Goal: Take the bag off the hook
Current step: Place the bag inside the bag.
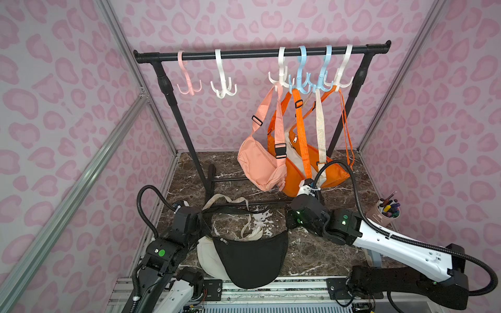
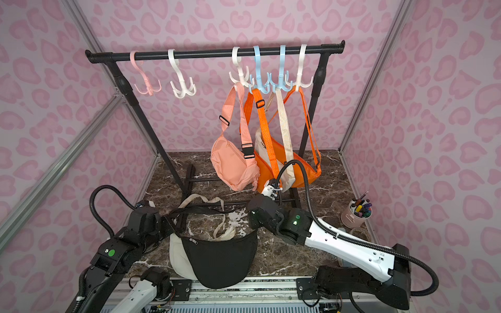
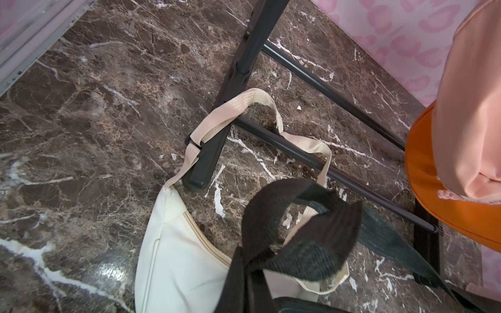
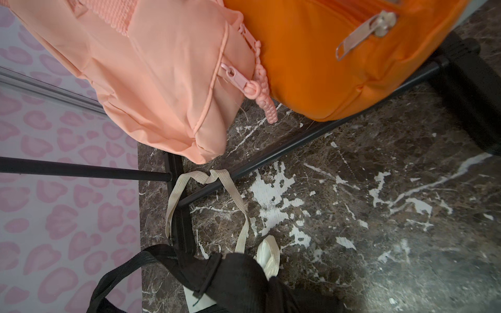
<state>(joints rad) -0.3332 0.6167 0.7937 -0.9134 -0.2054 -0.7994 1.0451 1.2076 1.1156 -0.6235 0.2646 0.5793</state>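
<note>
Black crescent bag [image 1: 252,260] off its hook, held up by both grippers above a cream bag [image 1: 206,257] at the desk's [image 1: 311,252] front edge, strap stretched sideways. Peach sling bag [image 1: 260,162] hangs by its strap from a white hook [image 1: 280,78]; an orange bag [image 1: 294,178] hangs just beside it from a blue hook [image 1: 301,81].

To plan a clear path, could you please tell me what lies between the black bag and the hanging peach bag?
The cream bag's beige strap and the rack's front base bar, lying on the marble tabletop; both top views show this.
</note>
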